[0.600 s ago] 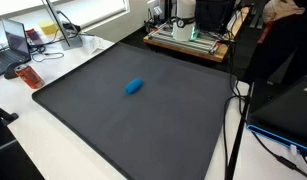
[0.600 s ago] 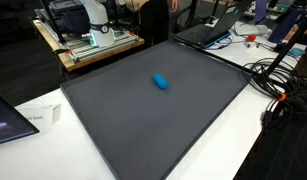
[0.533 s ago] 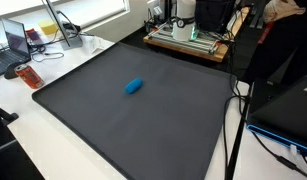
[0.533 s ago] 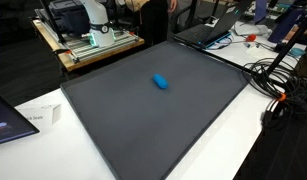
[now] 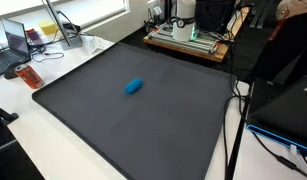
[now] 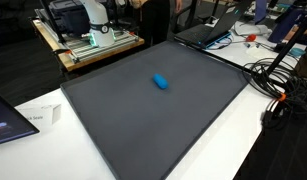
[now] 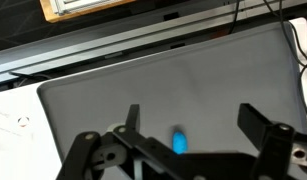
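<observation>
Blue rounded capsule-shaped object [image 5: 135,86] on matte mat [image 5: 113,130]

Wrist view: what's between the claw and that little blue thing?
Nothing: the wrist view shows the blue object alone on bare grey mat, framed by the open gripper.

The dark mat [image 5: 143,125] lies open all around the blue object [image 5: 135,86]; cables [image 6: 277,92] crowd one edge, seemingly clear of it.

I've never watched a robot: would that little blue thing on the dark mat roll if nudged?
The blue thing looks rounded and oblong, so a sideways nudge would probably roll it. It is small, so likely light. The dark mat looks matte and flat, which may stop it soon.
</observation>
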You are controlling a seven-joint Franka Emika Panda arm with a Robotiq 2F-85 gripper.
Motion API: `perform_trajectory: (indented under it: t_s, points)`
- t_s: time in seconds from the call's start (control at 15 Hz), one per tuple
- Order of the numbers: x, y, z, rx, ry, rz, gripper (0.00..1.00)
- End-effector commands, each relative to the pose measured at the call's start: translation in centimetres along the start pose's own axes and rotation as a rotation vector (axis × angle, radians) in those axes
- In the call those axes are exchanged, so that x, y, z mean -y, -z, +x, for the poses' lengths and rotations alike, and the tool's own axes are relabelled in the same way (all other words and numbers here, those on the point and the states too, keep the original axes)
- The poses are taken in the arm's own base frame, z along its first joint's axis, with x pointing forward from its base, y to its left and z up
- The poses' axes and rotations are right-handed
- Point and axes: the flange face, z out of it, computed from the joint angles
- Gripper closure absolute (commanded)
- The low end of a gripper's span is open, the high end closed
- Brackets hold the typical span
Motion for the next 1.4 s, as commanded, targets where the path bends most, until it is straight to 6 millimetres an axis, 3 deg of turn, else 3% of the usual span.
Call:
perform_trajectory:
  t_s: [0.0, 0.47, 1.0, 1.33]
  points:
    - [1.5, 0.1, 1.6, -0.014, 0.018, -0.033, 0.0]
    - [8.0, -2.2, 7.9, -0.084, 0.052, -0.063, 0.0]
    - [14.4, -6.9, 16.0, -0.1, -0.123, -0.23, 0.0]
    - [17.1, -9.5, 20.2, -0.093, -0.238, -0.328, 0.0]
